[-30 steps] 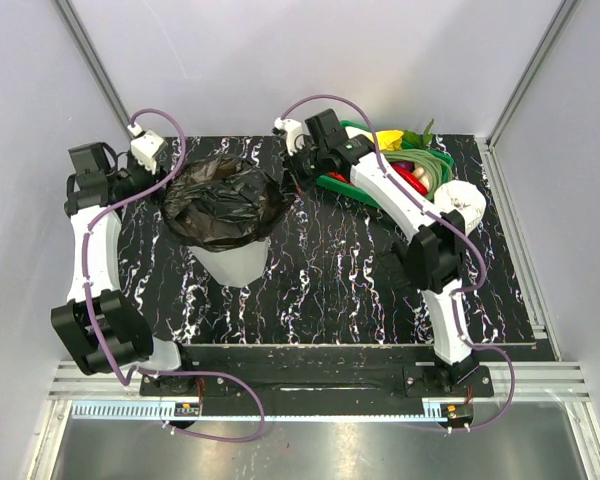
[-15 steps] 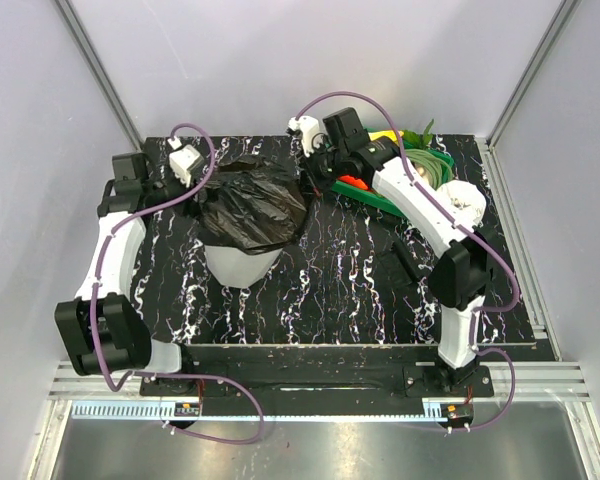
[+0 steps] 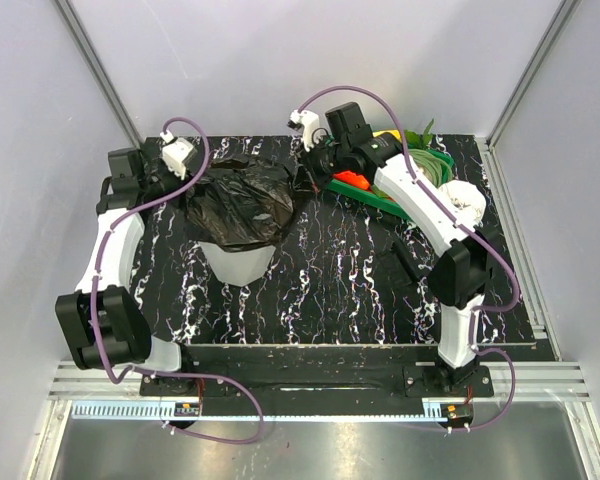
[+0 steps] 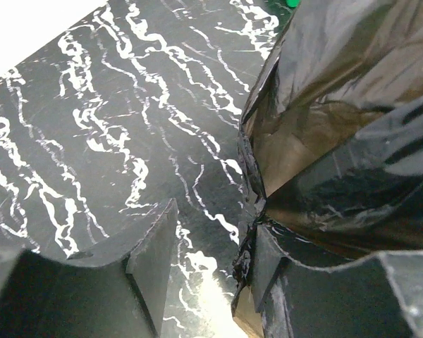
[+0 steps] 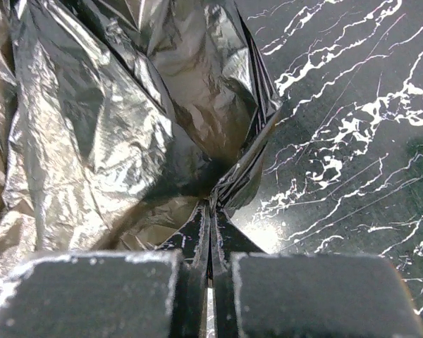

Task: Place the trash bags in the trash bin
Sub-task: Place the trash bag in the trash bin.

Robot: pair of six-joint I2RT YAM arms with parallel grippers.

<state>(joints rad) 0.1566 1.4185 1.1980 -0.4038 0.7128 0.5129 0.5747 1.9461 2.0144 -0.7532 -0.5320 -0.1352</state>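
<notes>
The trash bag (image 3: 238, 200) lies spread as a crinkled black sheet over the mouth of the trash bin (image 3: 238, 265), in the upper left of the overhead view. Only the bin's pale lower wall shows beneath it, so the step in hand looks like seating the bag in the bin.

The right end effector (image 5: 210, 218) is clenched on a pinch of film at the bag's right edge, with its jaws pressed together and the plastic fanning up from them. The left end effector (image 4: 210, 229) sits at the opposite edge, released. Its jaws stand apart with bare worktop (image 3: 360, 280) showing between them, and the bag's hem lies against the inner face of one finger (image 4: 268, 264) without being clamped.

The bag looks draped over the bin rather than settled inside. The next move probably calls for the left jaws to close on that hem, so both sides are held. The film could then be drawn over the rim or eased down into the bin without slipping off or tipping it.
</notes>
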